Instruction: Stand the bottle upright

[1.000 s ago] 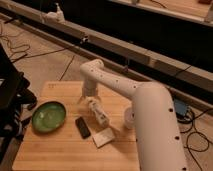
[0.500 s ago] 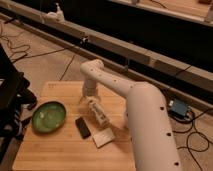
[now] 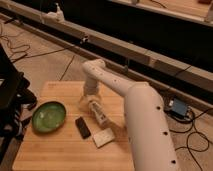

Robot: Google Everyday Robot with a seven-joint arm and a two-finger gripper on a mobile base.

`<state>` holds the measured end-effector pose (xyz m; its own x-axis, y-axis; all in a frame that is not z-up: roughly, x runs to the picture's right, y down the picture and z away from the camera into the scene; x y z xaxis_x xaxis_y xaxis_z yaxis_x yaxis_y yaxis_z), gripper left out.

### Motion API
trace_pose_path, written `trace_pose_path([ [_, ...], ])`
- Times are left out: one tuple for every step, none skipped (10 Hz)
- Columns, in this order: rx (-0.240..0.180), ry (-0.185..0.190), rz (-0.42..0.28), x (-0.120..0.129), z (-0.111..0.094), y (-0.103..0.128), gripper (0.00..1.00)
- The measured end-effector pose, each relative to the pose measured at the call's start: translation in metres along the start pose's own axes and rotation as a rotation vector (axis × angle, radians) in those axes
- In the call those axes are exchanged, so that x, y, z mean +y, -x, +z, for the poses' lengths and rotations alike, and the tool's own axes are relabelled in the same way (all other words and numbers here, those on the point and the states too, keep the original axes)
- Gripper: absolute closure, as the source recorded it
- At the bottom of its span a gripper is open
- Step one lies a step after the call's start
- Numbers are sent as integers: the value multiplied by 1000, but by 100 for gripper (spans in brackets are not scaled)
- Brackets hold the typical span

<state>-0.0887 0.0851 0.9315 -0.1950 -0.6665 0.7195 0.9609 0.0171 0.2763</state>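
On the wooden surface (image 3: 57, 150), right of the green bowl (image 3: 48, 116), the end effector (image 3: 88, 102) hangs at the upper-left end of the bottle (image 3: 100, 116). The bottle lies flat, its long axis running down-right away from the end effector. I cannot tell whether the end effector is gripping.

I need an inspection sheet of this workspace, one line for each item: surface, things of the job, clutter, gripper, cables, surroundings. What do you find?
Surface: wooden table, light planks.
Job's things: bottle lies on its side near the table's middle, not yet upright.
Clutter: green bowl at the left; black bar and flat white block in front of the bottle.
Grippers: gripper is low over the table at the bottle's far end; whether it touches the bottle cannot be judged.
Cables: black cables on the floor at the left; more at the right, near a small box.
Surroundings: long ledge behind the table.
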Motion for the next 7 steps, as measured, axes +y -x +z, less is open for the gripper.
trace_pose_path([
  [-3,-7,-2,-1,2,-1,27],
  [-8,-15,-5,-3,5,-1,38],
  [-12,-21,-8,-5,7,-1,47],
  [-22,-24,-11,-6,9,1,58],
  [-30,-24,-12,-5,10,2,67],
  [-37,-24,-12,-4,11,3,77],
  [-43,-24,-13,-4,12,3,86],
])
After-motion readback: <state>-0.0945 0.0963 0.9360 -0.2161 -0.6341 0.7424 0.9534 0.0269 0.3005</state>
